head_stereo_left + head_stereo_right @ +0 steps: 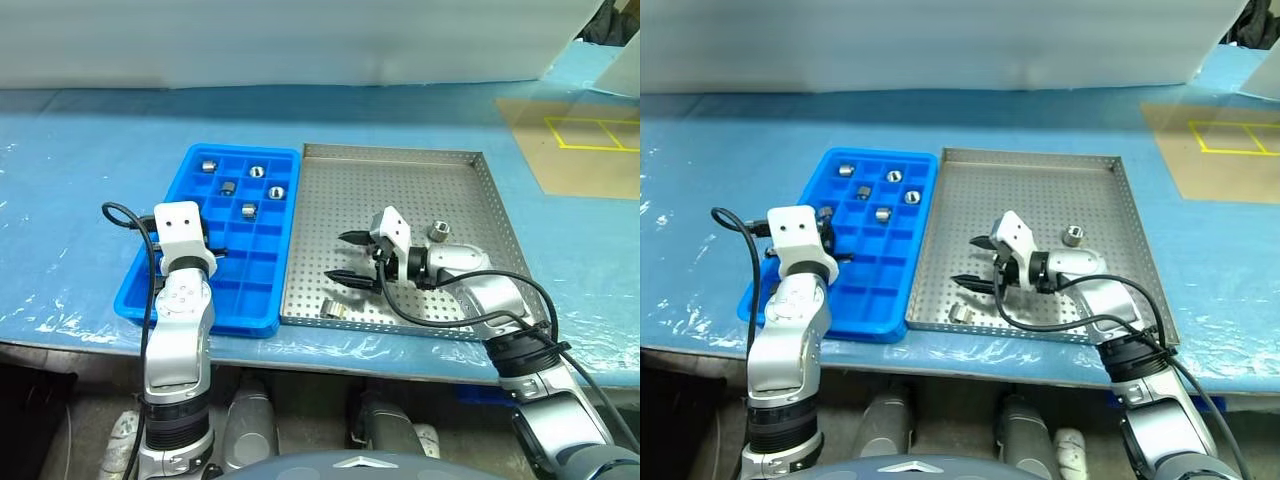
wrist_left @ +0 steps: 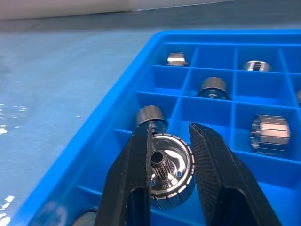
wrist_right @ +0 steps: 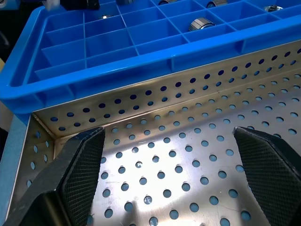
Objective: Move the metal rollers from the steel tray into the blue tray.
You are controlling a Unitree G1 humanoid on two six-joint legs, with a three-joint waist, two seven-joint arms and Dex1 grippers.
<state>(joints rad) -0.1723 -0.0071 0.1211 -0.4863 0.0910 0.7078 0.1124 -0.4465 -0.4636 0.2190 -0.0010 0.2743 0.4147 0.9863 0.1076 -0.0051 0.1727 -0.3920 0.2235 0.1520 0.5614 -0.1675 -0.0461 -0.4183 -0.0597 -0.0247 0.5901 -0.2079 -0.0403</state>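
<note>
left pincer (image 2: 170, 160): I've got it pinching one roller (image 2: 170, 176) between the black fingers, hanging over the near-left cells of the blue tray (image 1: 135, 290)
grip risk: the roller sits end-on between the pads and looks held by its rounded sides (thin contact, I judge), so a jolt could spin it out and drop it on the desk (image 1: 70, 200) past the tray's outer wall, which is just beside
cell risk: another roller (image 2: 150, 115) lies in the cell just ahead of the held one, and something shiny shows at the bottom edge of the left wrist view; if I let go off-centre the piece could land on a divider or share a taken cell
right pincer (image 1: 348, 257): spread wide, holding nothing, low over the steel tray (image 1: 460, 160) near its near-left corner, pointing toward the blue tray
right risk: one roller (image 1: 335, 309) lies by the near rim below that pincer, another roller (image 1: 438, 231) sits well apart further back; coming down with the tips off target could push the near one against the rim, or jam a tip on the perforated floor
already placed: five rollers in the far cells, e.g. (image 1: 257, 171)
cable risk: the right wrist cable loops low over the steel tray and may drag across it
</note>
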